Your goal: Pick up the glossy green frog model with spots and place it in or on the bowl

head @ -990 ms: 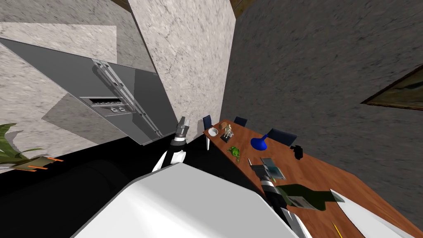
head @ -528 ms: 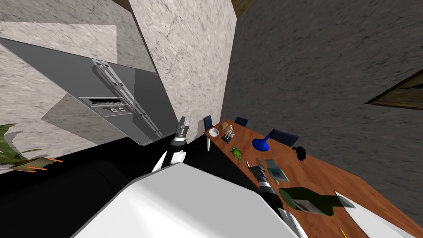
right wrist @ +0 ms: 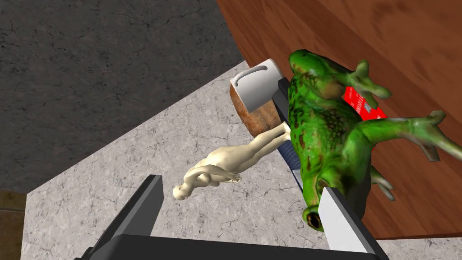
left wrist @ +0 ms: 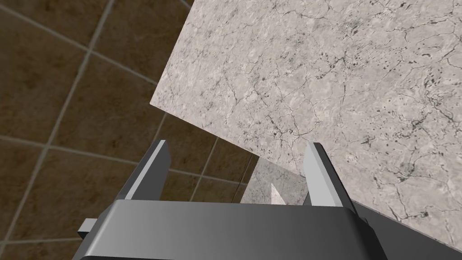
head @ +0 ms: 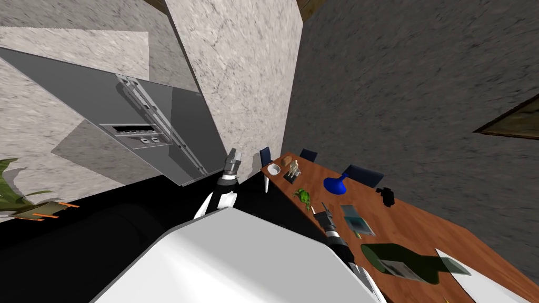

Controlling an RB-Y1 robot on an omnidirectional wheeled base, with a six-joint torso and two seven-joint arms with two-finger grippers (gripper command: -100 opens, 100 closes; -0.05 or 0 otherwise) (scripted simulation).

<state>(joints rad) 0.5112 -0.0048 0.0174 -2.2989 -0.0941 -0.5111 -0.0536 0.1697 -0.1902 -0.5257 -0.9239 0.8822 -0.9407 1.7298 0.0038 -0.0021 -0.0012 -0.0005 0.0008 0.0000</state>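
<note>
The frog [right wrist: 329, 135] sits at the bench [head: 421, 226] edge, just beside one finger of my right hand [right wrist: 240, 185], jaws wide and empty. That hand has come off the book [head: 358, 221]. The bowl [head: 273, 169] stands at the far corner. My left hand [left wrist: 237, 149] holds its jaws apart.

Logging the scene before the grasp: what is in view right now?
table: one, brown wood, along dark wall
frog: one, green with dark spots, table's edge
bowl: one, white, table's far end
figurine: one, cream, beside bowl
vase: one, blue, mid-table
booklet: one, teal-grey, between vase and bottle
bottle: one, dark green, lying on table
chairs: three, dark blue, around table's far end
fridge: one, grey, left of table
left gripper: one, open, raised near fridge
right gripper: one, open, beside frog
</note>
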